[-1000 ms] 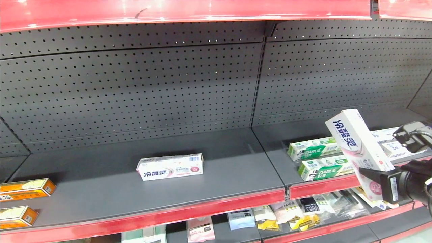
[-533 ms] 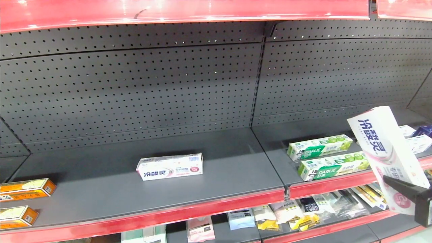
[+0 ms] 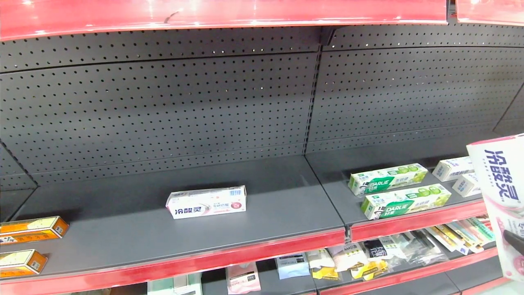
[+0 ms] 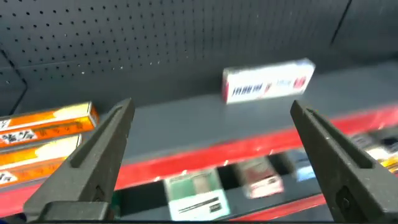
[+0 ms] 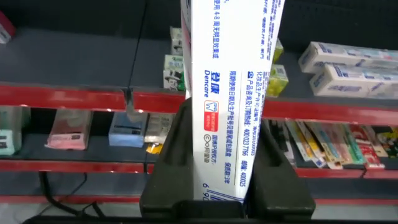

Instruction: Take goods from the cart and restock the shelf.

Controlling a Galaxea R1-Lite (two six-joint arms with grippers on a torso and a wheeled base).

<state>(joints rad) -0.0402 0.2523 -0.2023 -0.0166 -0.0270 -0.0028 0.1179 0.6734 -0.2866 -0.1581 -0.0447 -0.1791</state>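
In the head view, our right pincer (image 3: 516, 242) shows as a dark finger across the low end of a nearly upright white-and-pink toothpaste box (image 3: 500, 192). Well to its left a matching box (image 3: 206, 202) lies on the grey shelf (image 3: 266, 223); two green toothpaste boxes (image 3: 387, 179) lie nearer. In the left wrist view, our left pincer (image 4: 211, 149) gapes wide, empty, the matching box beyond the gap. In the right wrist view, the right pincer clamps the toothpaste box from both sides.
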